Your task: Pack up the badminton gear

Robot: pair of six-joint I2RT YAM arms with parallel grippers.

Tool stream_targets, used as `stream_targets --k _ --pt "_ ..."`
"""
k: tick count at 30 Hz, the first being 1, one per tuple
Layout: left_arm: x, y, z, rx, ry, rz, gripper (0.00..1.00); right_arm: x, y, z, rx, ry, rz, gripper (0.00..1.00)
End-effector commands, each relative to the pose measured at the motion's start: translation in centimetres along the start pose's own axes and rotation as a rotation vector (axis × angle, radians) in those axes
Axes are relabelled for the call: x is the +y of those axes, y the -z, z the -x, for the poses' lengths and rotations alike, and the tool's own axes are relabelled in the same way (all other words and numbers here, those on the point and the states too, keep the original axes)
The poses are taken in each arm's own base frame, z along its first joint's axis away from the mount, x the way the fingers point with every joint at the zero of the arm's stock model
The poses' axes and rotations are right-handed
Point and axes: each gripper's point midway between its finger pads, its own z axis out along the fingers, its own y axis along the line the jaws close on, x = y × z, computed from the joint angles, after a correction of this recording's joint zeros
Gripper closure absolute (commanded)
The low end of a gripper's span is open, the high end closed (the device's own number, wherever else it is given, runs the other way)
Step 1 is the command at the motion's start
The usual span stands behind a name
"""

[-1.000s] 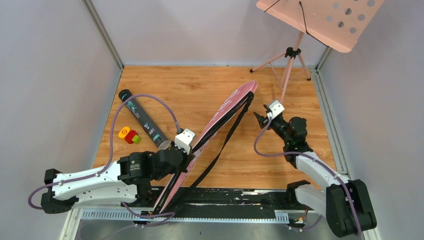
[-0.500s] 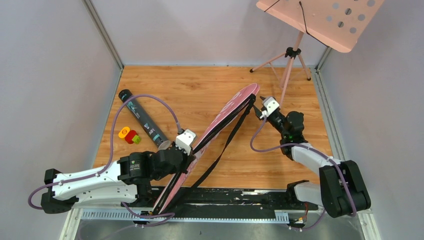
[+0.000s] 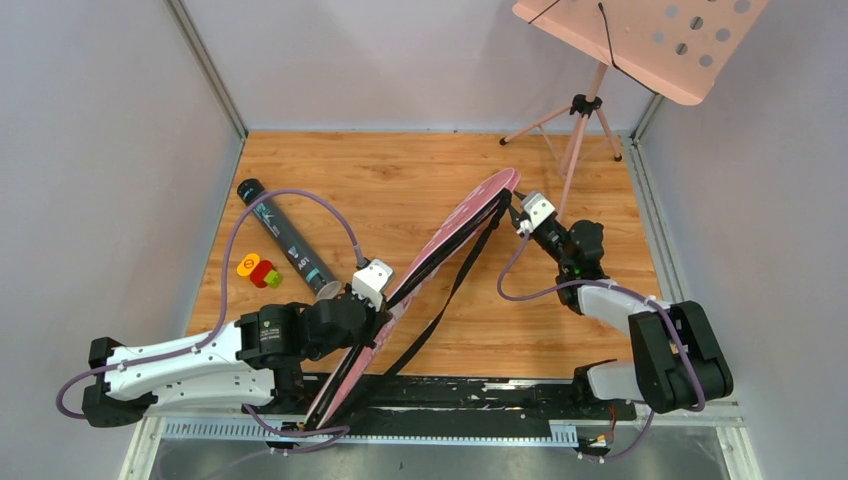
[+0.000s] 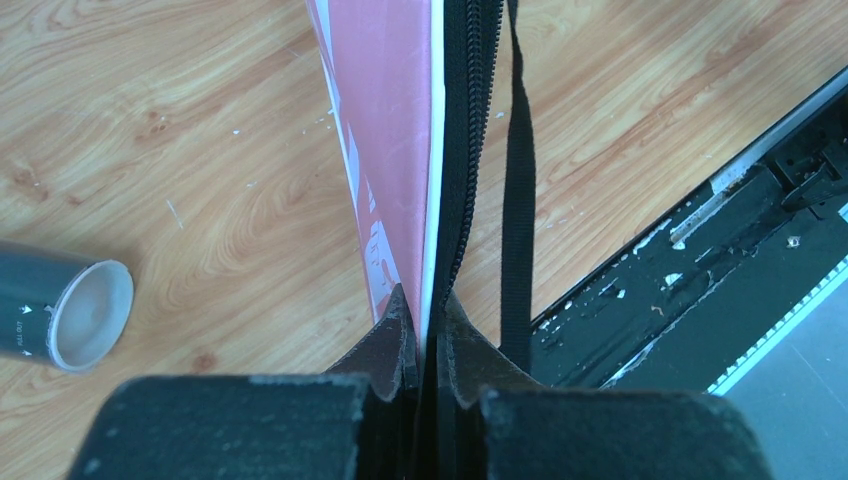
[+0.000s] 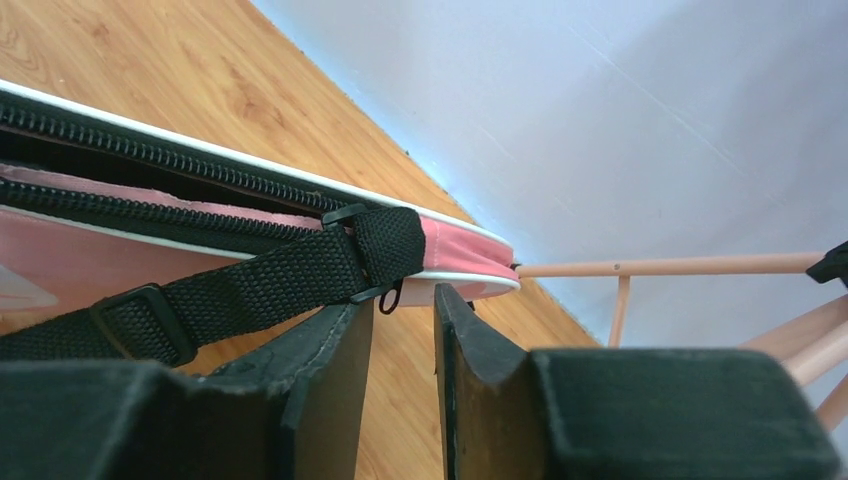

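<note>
Bag (image 3: 455,225) of pink fabric stood on its long edge across the wooden bench (image 3: 400,170), running on a slant from the middle of the near edge toward the far right corner. We saw its black zip (image 4: 465,150) facing up and partly parted. A black strap (image 3: 440,297) hung slack along the side facing the right edge.

The left end effector (image 4: 425,332) was clamped tight on the bag's white-piped rim, close to the near edge, with the fabric pinched between both fingers.

The right end effector (image 5: 405,305) sat at the bag's far tip, where the strap is stitched on. Its jaws stood a narrow gap apart, bare wood showing between them. A small metal ring (image 5: 390,297) hung just at the fingertips, and we could not tell whether either finger touched it.

The long black tube (image 3: 285,243) lay on a slant near the left edge, well apart from the bag. A small orange, red and green toy (image 3: 258,270) sat just beside it. A pink music stand (image 3: 640,45) rose past the far right corner.
</note>
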Motion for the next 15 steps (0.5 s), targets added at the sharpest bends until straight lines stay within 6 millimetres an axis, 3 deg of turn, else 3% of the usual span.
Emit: stream_targets --k 1,7,12,15 --pt "-1.47 1.12 5.8 -0.187 0.1 -0.052 1.0 -1.43 -0.47 2.94 -0.108 0.035 -0.037 0.74" --pt "-1.47 1.1 5.85 -0.189 0.102 -0.051 1.0 -1.22 -0.54 2.5 -0.105 0.055 -0.029 0.86" --pt "-1.55 1.17 5.99 -0.193 0.107 -0.056 1.0 -0.99 -0.91 2.26 -0.098 0.056 -0.009 0.77" --pt "-1.55 1.12 5.94 -0.191 0.106 -0.055 1.0 -1.0 -0.97 2.34 -0.101 0.06 -0.005 0.82"
